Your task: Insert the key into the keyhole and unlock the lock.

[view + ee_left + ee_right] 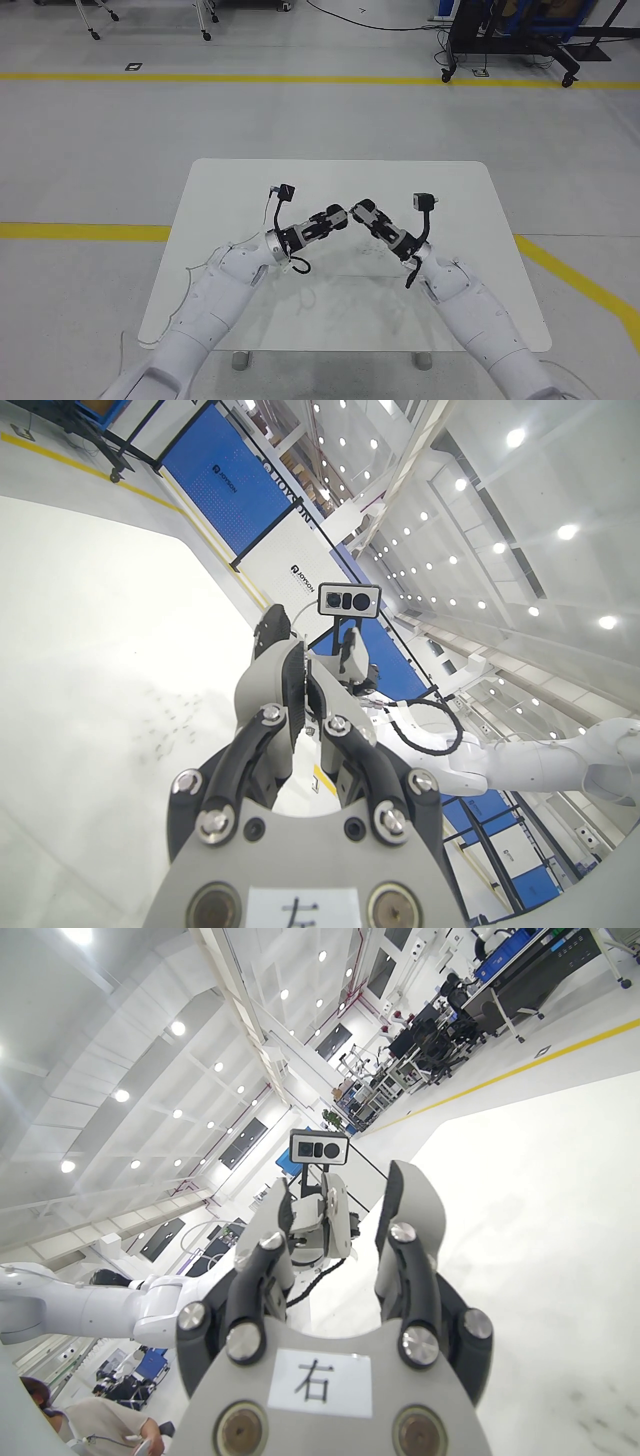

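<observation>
The grey two-fingered left hand (pixel 300 670) is narrowed, its black ribbed pads (pixel 295 680) pressed almost together. Whether a key is pinched between them is too small to tell. Straight ahead of it, nearly tip to tip, the matching right hand (pixel 340 1178) stands wide, and the left hand's tips point into its gap. Both hang above the middle of the white rounded-corner surface (pixel 240 190). The coming move probably turns on this head-on line between the hands. The lock is likewise hard to make out, so I cannot say which hand is nearer to it.
</observation>
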